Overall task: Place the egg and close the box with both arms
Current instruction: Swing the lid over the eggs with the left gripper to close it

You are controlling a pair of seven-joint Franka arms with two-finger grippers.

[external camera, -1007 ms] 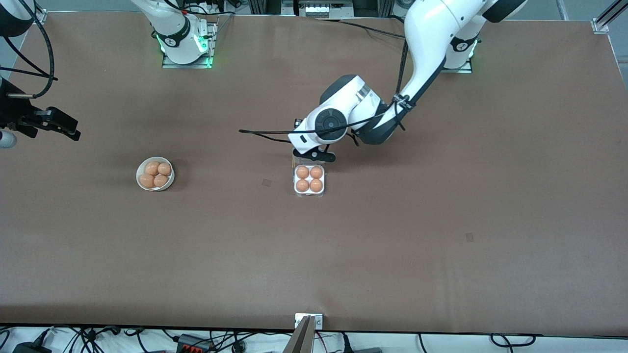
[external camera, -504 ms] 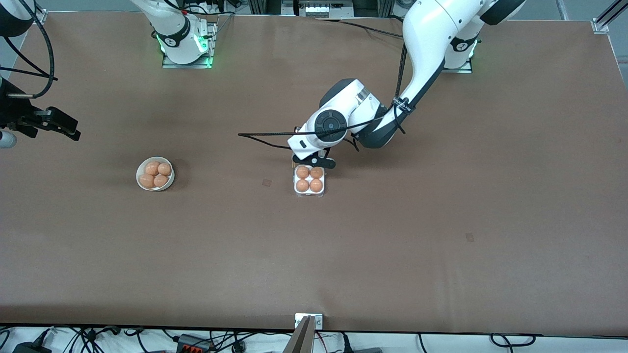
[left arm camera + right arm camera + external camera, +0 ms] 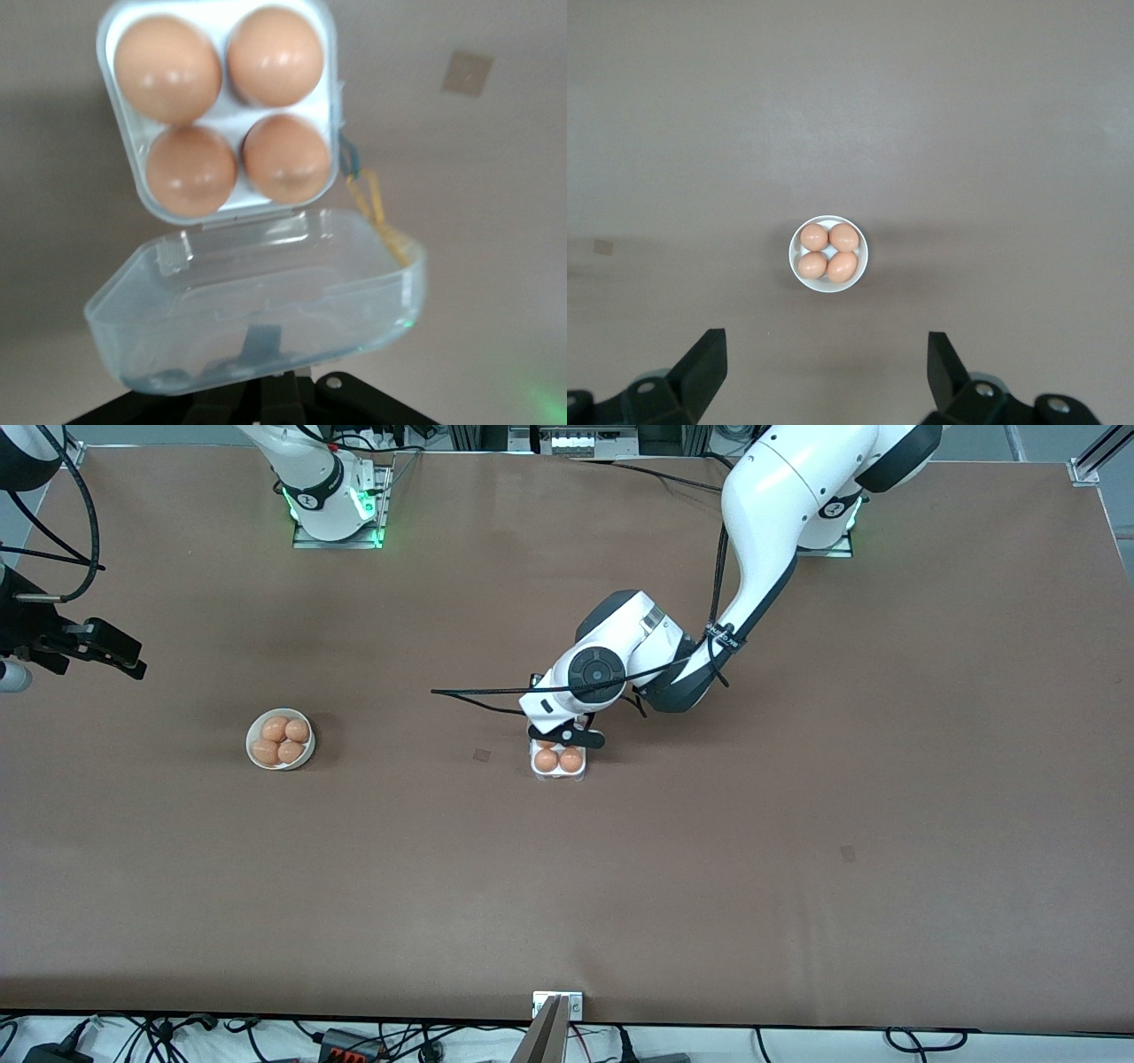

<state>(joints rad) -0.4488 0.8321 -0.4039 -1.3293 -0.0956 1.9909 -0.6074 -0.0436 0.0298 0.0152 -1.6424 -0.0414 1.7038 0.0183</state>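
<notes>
The clear box [image 3: 558,772] stands mid-table with all four cells holding tan eggs [image 3: 547,760]. In the left wrist view its white tray [image 3: 106,53] holds the eggs [image 3: 168,66], and the hinged lid [image 3: 266,292] stands half raised and tilted over. My left gripper [image 3: 567,737] is at the lid, over the box's two farther eggs. Its fingers [image 3: 264,341] show together through the clear plastic, pressed against the lid. My right gripper [image 3: 111,651] waits high at the right arm's end, open and empty [image 3: 826,367].
A round white bowl [image 3: 249,737] with several eggs sits toward the right arm's end and shows below the right gripper [image 3: 794,257]. Small dark square marks [image 3: 481,755] lie on the brown table. A black cable loops from the left wrist.
My left gripper has moved toward the front camera over the box, tipping the lid up; it now covers the two farther eggs. The right arm has not moved.
</notes>
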